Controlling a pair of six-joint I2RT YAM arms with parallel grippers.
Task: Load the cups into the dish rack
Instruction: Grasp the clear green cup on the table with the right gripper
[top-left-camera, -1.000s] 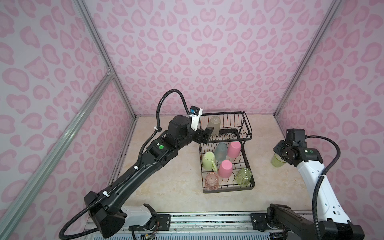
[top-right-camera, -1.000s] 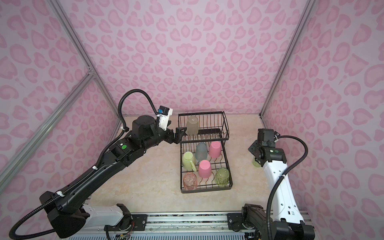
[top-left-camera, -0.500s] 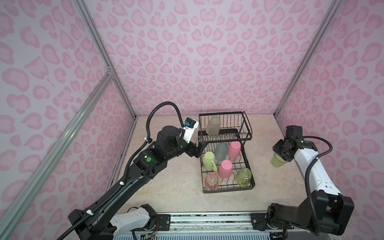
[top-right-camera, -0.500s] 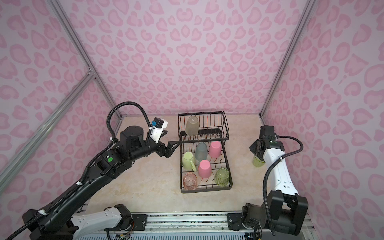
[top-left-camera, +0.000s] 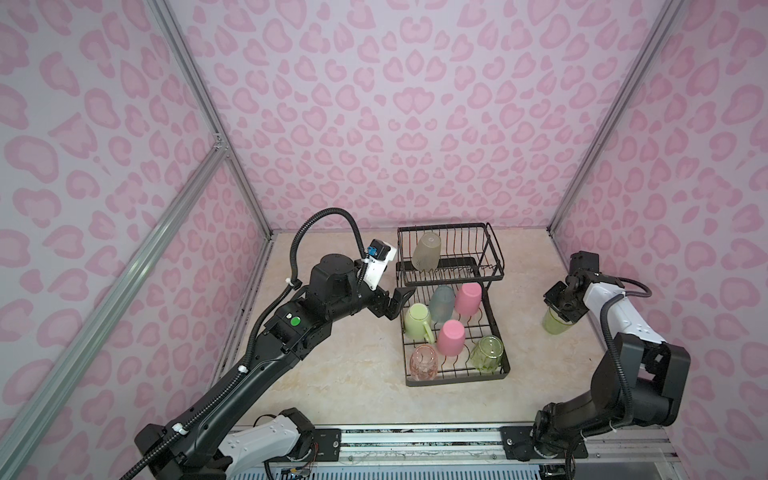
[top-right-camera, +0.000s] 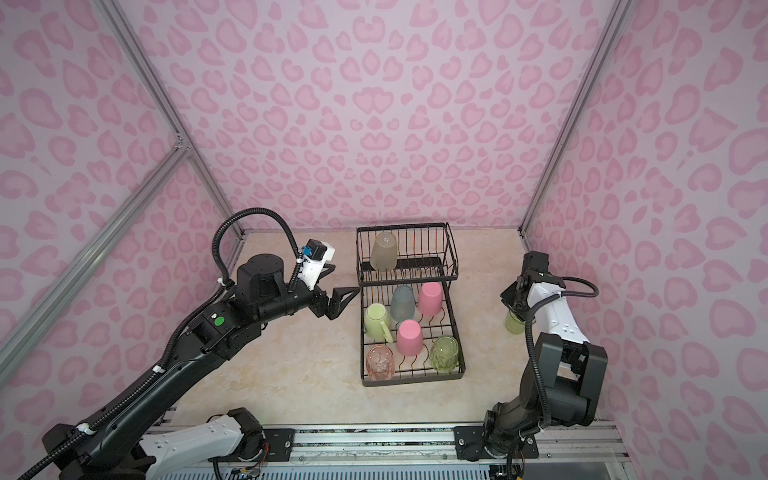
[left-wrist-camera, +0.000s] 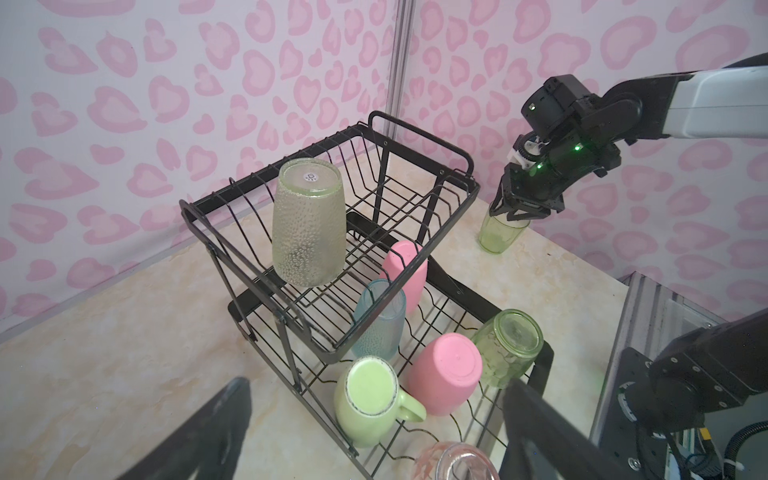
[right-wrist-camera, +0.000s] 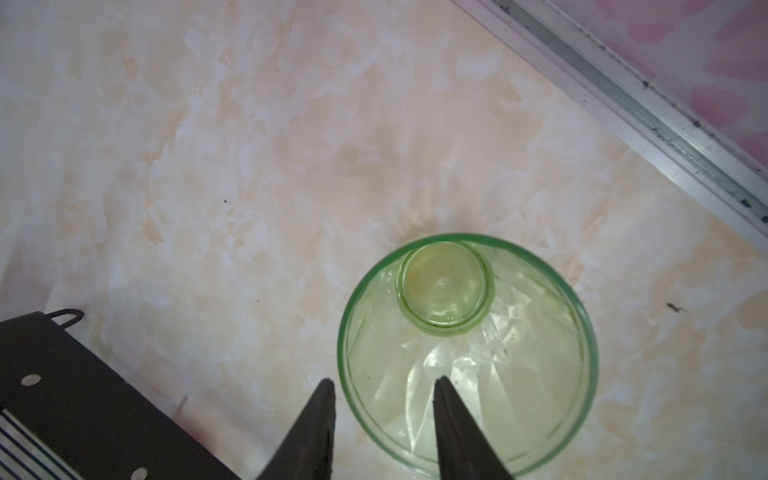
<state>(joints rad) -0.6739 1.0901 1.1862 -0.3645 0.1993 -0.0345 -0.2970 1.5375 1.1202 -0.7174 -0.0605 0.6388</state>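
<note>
My right end effector (right-wrist-camera: 385, 379) is half open astride the rim of the green glass (top-left-camera: 556, 326), one finger inside, one outside, not clamped. The glass stands upright, mouth up, long axis vertical, on the marbled worktop (top-left-camera: 340, 374), at three o'clock of the rack (top-left-camera: 457, 379). My left end effector (top-left-camera: 400, 301), wide open and empty, hangs at its nine o'clock. Pink heart-print walls (top-left-camera: 415, 124) stand behind.

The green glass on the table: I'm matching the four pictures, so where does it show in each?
In a top view: glass right of the rack, under the right gripper.
In a top view: same place.
Left wrist: beyond the rack, under that gripper.
Right wrist: seen from above, rim between the fingers.
Shared landmark: the right gripper, in all four.
</note>
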